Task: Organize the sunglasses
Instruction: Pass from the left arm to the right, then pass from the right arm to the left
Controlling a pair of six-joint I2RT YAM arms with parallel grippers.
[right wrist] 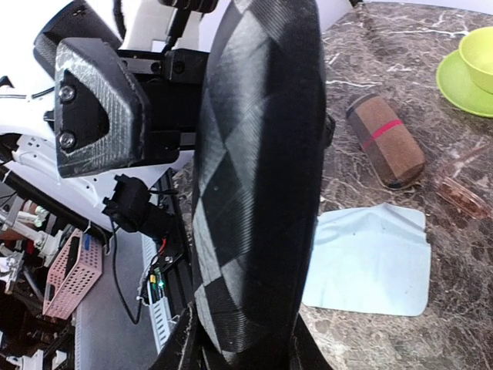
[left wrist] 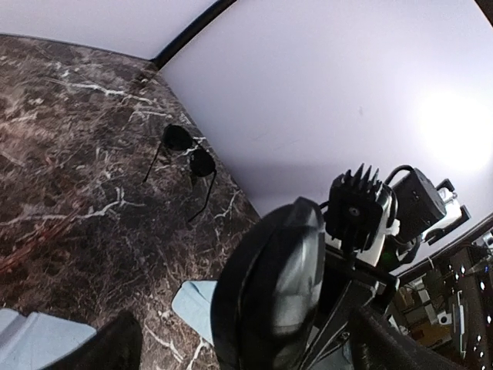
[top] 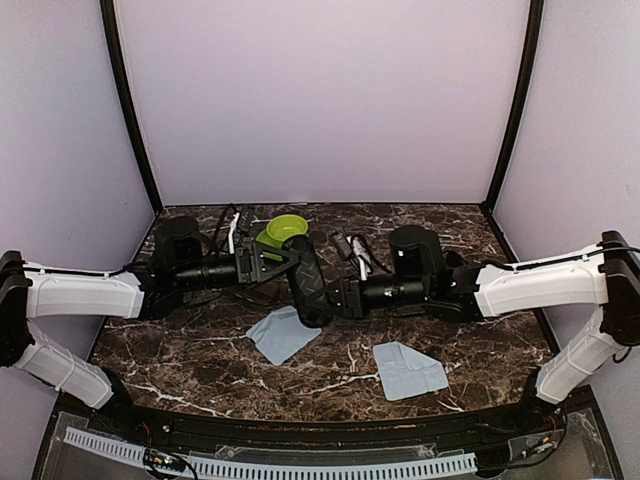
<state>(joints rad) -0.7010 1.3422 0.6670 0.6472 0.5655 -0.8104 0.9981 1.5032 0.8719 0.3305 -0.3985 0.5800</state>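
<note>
The black wire-frame sunglasses [left wrist: 189, 159] lie open on the marble table near the wall, far from both grippers. The reddish-brown sunglasses [right wrist: 463, 197] lie on the table beside the brown case [right wrist: 384, 139]. My right gripper [right wrist: 239, 351] is shut on the lower end of the black bumpy case [right wrist: 258, 177] and holds it above the table [top: 180, 375]. In the top view the case [top: 306, 281] hangs between both grippers. My left gripper [left wrist: 254, 347] is open, its fingers [left wrist: 112, 345] spread wide on either side of the case [left wrist: 269, 293] without touching it.
A green bowl on a green plate [top: 285, 230] stands at the back centre. Two light blue cloths lie on the table, one under the case [top: 283, 333] and one at front right [top: 410, 370]. Cables run along the grippers.
</note>
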